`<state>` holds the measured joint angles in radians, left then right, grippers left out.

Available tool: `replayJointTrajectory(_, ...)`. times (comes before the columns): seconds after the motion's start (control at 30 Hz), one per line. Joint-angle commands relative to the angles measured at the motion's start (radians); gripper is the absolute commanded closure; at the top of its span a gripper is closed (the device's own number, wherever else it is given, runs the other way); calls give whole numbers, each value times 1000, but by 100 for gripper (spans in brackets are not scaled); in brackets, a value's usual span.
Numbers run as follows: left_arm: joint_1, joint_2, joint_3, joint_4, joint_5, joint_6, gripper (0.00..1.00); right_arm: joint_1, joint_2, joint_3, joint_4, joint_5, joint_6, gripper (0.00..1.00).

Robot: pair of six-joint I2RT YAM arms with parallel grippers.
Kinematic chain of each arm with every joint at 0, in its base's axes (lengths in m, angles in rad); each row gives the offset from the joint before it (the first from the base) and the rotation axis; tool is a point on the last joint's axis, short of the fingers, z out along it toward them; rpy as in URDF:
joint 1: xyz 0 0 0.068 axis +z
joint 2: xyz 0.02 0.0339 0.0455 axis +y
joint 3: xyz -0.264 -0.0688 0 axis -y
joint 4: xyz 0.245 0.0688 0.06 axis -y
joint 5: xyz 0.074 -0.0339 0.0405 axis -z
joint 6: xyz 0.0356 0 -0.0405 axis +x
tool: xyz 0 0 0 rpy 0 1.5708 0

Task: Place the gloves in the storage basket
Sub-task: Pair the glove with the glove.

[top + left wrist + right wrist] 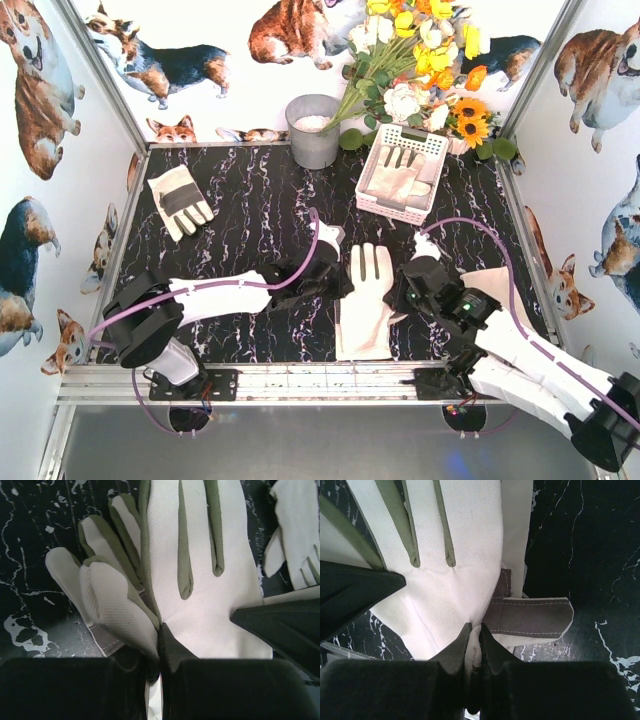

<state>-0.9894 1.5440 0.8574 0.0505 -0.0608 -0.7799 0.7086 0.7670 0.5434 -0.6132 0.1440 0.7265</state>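
A white glove [365, 295] with grey-green strips between its fingers lies flat on the dark marble table between my arms, on top of a second glove. The second glove's fingers [100, 555] and grey strap [530, 617] stick out from under it. My left gripper [340, 270] is shut on the white glove's left edge [200, 580], pinching fabric between the fingertips [160, 630]. My right gripper [402, 292] is shut on its right edge [455, 580], with a fold between the jaws [475, 630]. The white storage basket [432, 140] stands at the back right with one glove [398, 178] inside. Another grey-panelled glove [180, 200] lies at the back left.
A grey metal bucket [313, 130] stands at the back centre. A bunch of artificial flowers [420, 60] leans over the basket's far side. Walls with dog prints close in the table on three sides. Another pale glove-like piece [295, 535] shows beyond the right gripper.
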Motion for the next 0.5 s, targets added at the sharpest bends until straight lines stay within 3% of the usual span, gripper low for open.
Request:
replayJointTrajectory(0.0,26,27,43,-99,-174,6,100,12,49,-21,-56,46,-7,100)
replayJointTrajectory(0.47,26,100,112,-240,-213,-38,100,16,175,-34,-28,50,-7,100)
